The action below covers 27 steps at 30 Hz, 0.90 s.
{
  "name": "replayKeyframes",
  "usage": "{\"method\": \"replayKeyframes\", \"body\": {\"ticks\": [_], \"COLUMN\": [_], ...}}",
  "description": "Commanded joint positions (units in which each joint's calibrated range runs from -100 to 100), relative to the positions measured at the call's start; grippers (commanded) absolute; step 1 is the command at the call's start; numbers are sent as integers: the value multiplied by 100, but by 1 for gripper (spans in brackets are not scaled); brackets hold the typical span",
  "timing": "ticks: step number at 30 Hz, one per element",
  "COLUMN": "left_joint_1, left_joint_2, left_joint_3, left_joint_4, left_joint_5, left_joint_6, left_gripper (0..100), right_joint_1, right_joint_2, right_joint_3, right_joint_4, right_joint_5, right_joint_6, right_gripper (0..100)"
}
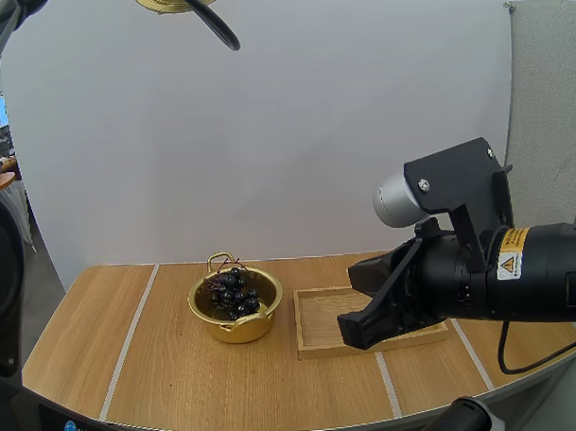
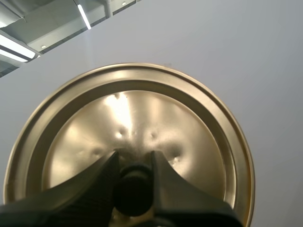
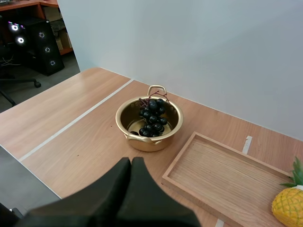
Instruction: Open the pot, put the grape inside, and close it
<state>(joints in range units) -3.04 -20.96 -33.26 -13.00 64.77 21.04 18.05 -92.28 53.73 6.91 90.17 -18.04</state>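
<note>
Left wrist view: the left gripper (image 2: pixel 134 160) has its two fingers closed snugly on the black knob (image 2: pixel 134 191) of the golden lid (image 2: pixel 128 142), whose round disc spreads out beyond the fingertips. In the high view that lid (image 1: pixel 167 0) hangs at the very top edge of the frame, left of centre. The pot (image 1: pixel 236 312) sits far beneath it on the table (image 1: pixel 161 371), in the lower middle of the frame and slightly to the right of the lid. The closing move therefore looks like a long descent with a small shift rightward. The lid being round, only its centre needs lining up over the rim. The bunch of grapes (image 1: pixel 234 293) already lies inside the pot. The left arm carries the lid, so it is the one placed to finish. The right gripper (image 3: pixel 131 163) has its fingers pressed together, holding nothing. In the high view it hovers at centre right over the wooden tray (image 1: pixel 320 318), just beside the pot. Count: one pot, one lid, one bunch of grapes, one tray, and one pineapple (image 3: pixel 289 205) past the tray.
</note>
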Motion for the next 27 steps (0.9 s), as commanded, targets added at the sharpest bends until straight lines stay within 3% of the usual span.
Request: {"method": "replayKeyframes", "body": {"ticks": [1,10,18,27], "left_joint_1": [-12,-12,-12,-12], "left_joint_2": [-26,-41,-136,-75], "left_joint_3": [-47,-47,-47,289], "left_joint_4": [54,-33,120,172], "left_joint_5": [-191,31,3523,3523], "left_joint_6": [-45,-45,-45,-158], "left_gripper": [0,0,0,0], "right_joint_1": [-22,-22,-22,-22], "right_joint_2": [-60,-60,-60,-60], "right_joint_3": [12,12,12,12], "right_joint_4": [-39,-38,-38,-38], "right_joint_5": [-111,-111,-111,-111], "right_joint_6": [-2,-12,-12,-12], "right_gripper": [0,0,0,0]}}
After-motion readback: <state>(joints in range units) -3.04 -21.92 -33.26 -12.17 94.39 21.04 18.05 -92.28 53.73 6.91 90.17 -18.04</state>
